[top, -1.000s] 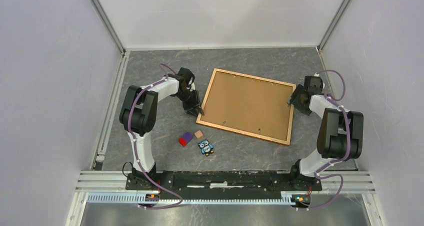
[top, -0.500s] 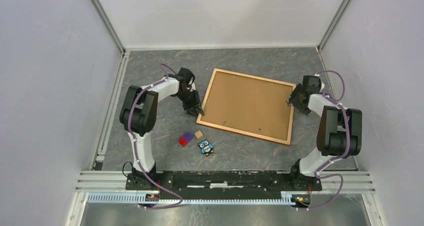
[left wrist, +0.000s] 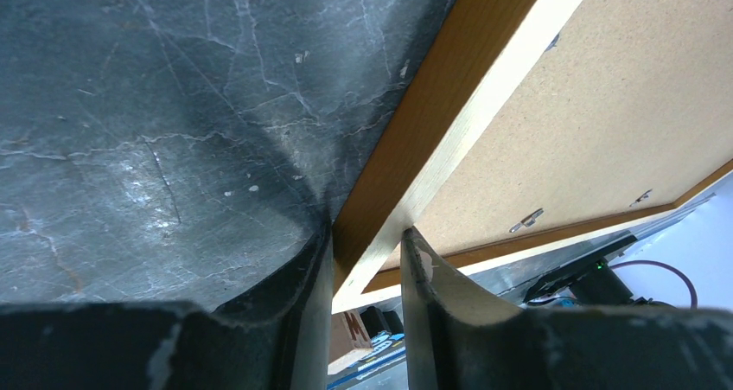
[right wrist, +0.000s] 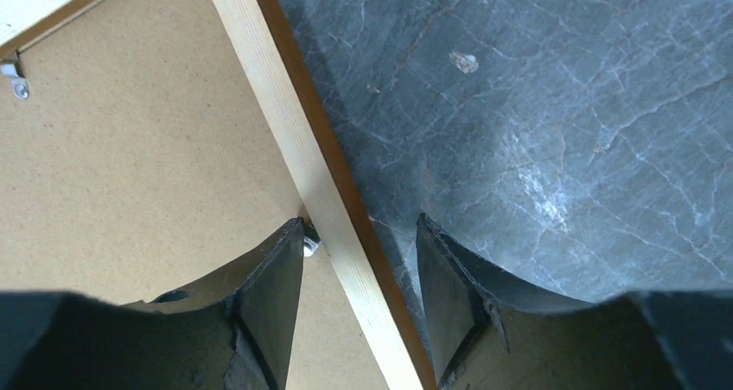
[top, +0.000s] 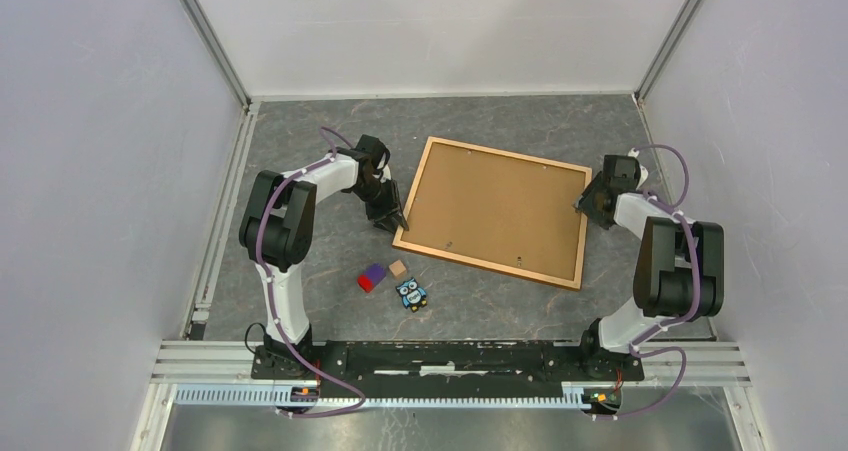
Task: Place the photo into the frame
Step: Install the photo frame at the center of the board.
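**Left pincer (top: 395,219) clenched on the large rectangular frame (top: 485,263) of thin light-orange wood, right pincer (top: 582,204) slack around it**

The frame lies flat and back-up on the grey marbled table (top: 480,121), a little askew. A plain brown cardboard backing board (top: 495,211) fills it.

In the left wrist view, the left pincer (left wrist: 367,252) grips the moulding (left wrist: 415,161) close to the frame's near-left corner. Its two black fingers (left wrist: 307,278) press on either side, one against the orange outer edge and the other against the inner edge.

In the right wrist view, the right pincer (right wrist: 359,243) straddles the right-hand moulding (right wrist: 285,131) near the far corner. Its jaws are released, and bare table shows between the outer finger and the wood. A small metal clip (right wrist: 311,247) sits just beside the inner finger.

Near the frame's near-left corner, but apart from it, lie three things:
- a small red-and-purple block (top: 372,277)
- a small tan cube (top: 398,267)
- a blue owl figure (top: 411,293)
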{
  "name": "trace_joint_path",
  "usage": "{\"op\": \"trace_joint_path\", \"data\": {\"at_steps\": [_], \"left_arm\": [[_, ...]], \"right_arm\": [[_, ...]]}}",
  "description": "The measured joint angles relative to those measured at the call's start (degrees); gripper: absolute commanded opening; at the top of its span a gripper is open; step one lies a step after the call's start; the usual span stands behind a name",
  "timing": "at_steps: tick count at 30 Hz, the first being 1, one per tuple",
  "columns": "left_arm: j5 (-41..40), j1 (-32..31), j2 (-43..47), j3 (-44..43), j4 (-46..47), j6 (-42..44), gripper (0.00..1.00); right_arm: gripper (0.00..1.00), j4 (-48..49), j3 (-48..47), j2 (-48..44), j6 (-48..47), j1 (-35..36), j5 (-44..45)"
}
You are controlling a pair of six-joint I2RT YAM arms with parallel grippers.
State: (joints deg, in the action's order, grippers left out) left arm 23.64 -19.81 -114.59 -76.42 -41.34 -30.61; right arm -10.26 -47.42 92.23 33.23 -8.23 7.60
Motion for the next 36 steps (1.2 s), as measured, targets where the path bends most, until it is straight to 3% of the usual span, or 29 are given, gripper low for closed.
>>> {"op": "trace_joint_path", "data": {"at_steps": [26,36], "left_arm": [[0.5,-0.2,0.0,0.2,-0.1,0.0,0.06],[0.6,-0.2,0.0,0.2,-0.2,0.0,0.06]], "right_arm": [[0.45,1.1,2.0,-1.7,1.2,0.2,0.1],[0.32,1.6,2.0,-1.7,1.5,0.3,0.0]]}}
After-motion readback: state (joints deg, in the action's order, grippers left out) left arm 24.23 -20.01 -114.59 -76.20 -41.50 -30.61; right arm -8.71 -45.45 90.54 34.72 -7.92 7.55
